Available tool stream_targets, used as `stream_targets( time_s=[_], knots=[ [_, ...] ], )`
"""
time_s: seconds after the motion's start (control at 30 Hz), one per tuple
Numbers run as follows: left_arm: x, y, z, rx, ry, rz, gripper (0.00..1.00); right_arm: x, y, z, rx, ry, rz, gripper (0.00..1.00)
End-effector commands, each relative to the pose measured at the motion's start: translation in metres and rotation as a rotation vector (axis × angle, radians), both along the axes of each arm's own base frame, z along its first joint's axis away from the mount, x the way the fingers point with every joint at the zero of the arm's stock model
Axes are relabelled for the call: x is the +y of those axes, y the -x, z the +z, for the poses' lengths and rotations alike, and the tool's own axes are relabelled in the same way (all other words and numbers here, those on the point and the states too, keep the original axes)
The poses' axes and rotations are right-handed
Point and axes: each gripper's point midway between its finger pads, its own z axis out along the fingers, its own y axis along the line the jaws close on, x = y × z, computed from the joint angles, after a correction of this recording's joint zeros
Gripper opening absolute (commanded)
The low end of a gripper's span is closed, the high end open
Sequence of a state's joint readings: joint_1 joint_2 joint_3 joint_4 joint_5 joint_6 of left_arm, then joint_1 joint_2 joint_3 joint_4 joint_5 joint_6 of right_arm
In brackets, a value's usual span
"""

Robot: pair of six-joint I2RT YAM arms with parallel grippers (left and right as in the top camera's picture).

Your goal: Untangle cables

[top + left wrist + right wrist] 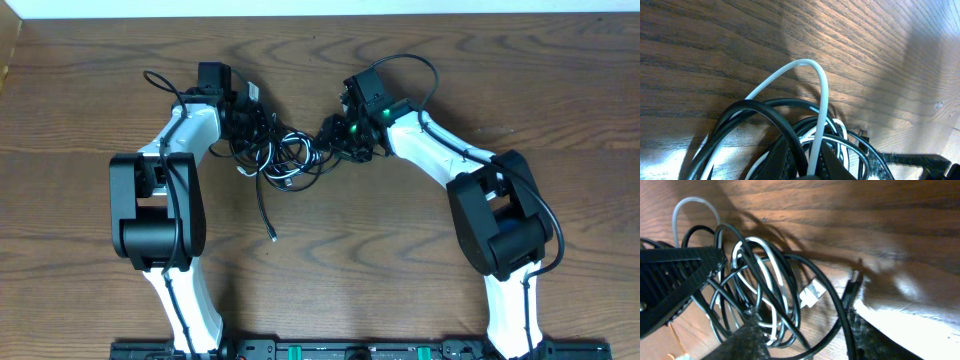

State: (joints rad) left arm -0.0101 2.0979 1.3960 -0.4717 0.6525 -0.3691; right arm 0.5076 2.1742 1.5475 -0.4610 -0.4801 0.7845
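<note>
Cables (285, 160) lay in one knotted heap on the table (450, 60), midway between the two grippers and touching both. The left gripper (255, 125) pinched the white cord (823, 97) among black cords (747, 103). The right gripper (337, 136) stood spread, with loops of the heap in its gap. The tangle's long axis ran from one arm to the other.

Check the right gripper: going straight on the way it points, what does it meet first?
Probably the black cable loops, which lie directly ahead of the right gripper, in line with the gap between its parted fingers. The white plug lies among them. Depth is unclear from the wrist view.
</note>
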Motion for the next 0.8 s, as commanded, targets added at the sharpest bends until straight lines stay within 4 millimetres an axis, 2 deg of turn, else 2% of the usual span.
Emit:
stream_targets(
  time_s=[0.0,0.03,0.1,0.17,0.23,0.43,0.57,0.6,0.77],
  knots=[
    [0.004,0.002,-0.008,0.022,-0.006,0.007,0.16,0.005,0.008,-0.003,0.025,-0.012,0.017,0.29],
    [0.004,0.002,-0.008,0.022,-0.006,0.007,0.16,0.005,0.007,-0.003,0.026,-0.013,0.016,0.18],
    [0.004,0.002,-0.008,0.022,-0.006,0.007,0.16,0.004,0.007,-0.002,0.033,-0.027,0.017,0.07],
    [0.004,0.002,-0.008,0.022,-0.006,0.007,0.16,0.005,0.008,0.0,0.045,-0.048,0.025,0.03],
    [0.004,0.002,-0.008,0.022,-0.006,0.007,0.16,0.006,0.009,0.001,0.051,-0.059,0.03,0.04],
    [0.004,0.002,-0.008,0.022,-0.006,0.007,0.16,0.008,0.01,0.002,0.053,-0.068,0.035,0.12],
    [0.004,0.002,-0.008,0.022,-0.006,0.007,0.16,0.012,0.005,0.01,0.037,-0.117,0.045,0.07],
    [0.004,0.002,-0.008,0.022,-0.006,0.007,0.16,0.014,0.004,0.015,0.035,-0.152,0.056,0.01],
    [0.004,0.002,-0.008,0.022,-0.006,0.007,0.16,0.01,-0.001,0.017,0.035,-0.168,0.048,0.01]
  ],
)
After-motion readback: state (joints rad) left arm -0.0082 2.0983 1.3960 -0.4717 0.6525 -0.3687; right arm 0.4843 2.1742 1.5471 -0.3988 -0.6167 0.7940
